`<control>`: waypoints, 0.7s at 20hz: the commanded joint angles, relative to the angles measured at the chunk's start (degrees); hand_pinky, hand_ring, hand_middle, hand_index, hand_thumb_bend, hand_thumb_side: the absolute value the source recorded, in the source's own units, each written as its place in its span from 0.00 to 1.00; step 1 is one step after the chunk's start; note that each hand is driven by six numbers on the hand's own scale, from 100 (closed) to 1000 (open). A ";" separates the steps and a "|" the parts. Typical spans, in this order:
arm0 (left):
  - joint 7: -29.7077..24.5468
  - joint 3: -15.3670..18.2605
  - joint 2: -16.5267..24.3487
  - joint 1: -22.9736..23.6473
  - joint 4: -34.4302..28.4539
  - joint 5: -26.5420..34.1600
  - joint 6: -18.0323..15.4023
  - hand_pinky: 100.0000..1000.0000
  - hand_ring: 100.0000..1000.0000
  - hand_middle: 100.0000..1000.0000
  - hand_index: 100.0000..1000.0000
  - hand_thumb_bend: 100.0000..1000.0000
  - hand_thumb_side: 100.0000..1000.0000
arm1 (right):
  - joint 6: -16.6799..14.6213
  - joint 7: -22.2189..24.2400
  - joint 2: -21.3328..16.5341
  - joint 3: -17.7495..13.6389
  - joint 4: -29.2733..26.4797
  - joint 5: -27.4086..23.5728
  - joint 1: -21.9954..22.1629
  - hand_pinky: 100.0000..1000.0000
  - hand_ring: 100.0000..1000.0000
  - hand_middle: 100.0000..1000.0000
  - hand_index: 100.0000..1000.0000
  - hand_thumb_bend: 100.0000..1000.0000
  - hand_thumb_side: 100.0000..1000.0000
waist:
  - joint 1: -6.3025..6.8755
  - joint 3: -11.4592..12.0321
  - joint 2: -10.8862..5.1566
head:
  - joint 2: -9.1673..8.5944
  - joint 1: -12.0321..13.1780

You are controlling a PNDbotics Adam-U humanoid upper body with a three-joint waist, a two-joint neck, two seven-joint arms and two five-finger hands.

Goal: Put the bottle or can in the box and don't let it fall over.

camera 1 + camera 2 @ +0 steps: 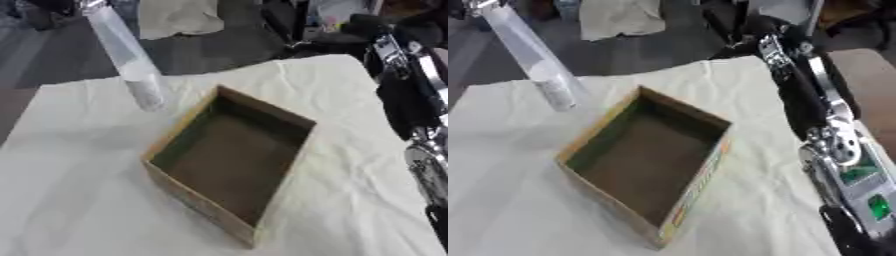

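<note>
An open brown cardboard box (179, 137) lies in the middle of the table with its long side running diagonally, and its inside looks empty. Behind its far left corner a tall, slim, pale bottle (131, 60) hangs in my left hand, well above the cloth. It leans up to the left in the view and does not touch the box. My right arm (833, 140), black and silver, runs down the right side of the table to the lower right corner. My right hand shows in both views.
A creased white cloth (79, 200) covers the table, with bare cloth left of and in front of the box. The table's far edge (79, 84) lies just behind the bottle. Beyond it are a grey floor, a pale sheet and dark clutter.
</note>
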 commanded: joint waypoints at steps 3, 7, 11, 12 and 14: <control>1.01 0.10 0.64 -2.60 -1.79 1.36 0.82 0.57 0.38 0.45 0.42 0.00 0.21 | 0.18 0.08 -0.32 0.02 -0.82 -0.36 -0.69 0.96 0.71 0.75 0.80 0.00 0.65 | -0.08 -0.14 -2.17 | 1.00 -0.27; 1.58 -0.19 0.15 -3.01 -2.83 3.69 1.48 0.57 0.37 0.44 0.42 0.00 0.24 | 0.38 0.45 0.35 0.40 -0.37 -0.61 -1.23 0.96 0.71 0.75 0.80 0.00 0.65 | 0.02 -0.40 -2.58 | 1.34 -0.32; 2.00 -0.49 -0.04 -2.65 -4.11 5.43 2.35 0.57 0.37 0.44 0.41 0.00 0.26 | 0.63 0.82 1.27 0.75 0.17 -0.87 -1.81 0.96 0.71 0.75 0.80 0.00 0.65 | 0.15 -0.87 -2.98 | 2.24 -0.37; 2.04 -0.61 -0.04 -2.61 -4.36 5.70 2.55 0.57 0.37 0.44 0.41 0.00 0.26 | 0.69 0.92 1.49 0.84 0.30 -0.94 -1.92 0.96 0.71 0.75 0.80 0.00 0.65 | 0.19 -0.95 -3.07 | 2.53 -0.35; 2.16 -0.76 -0.06 -2.57 -4.80 6.15 2.92 0.57 0.37 0.44 0.41 0.00 0.26 | 0.89 1.10 1.94 1.02 0.70 -1.02 -2.12 0.96 0.71 0.75 0.80 0.00 0.66 | 0.27 -1.06 -3.25 | 3.04 -0.28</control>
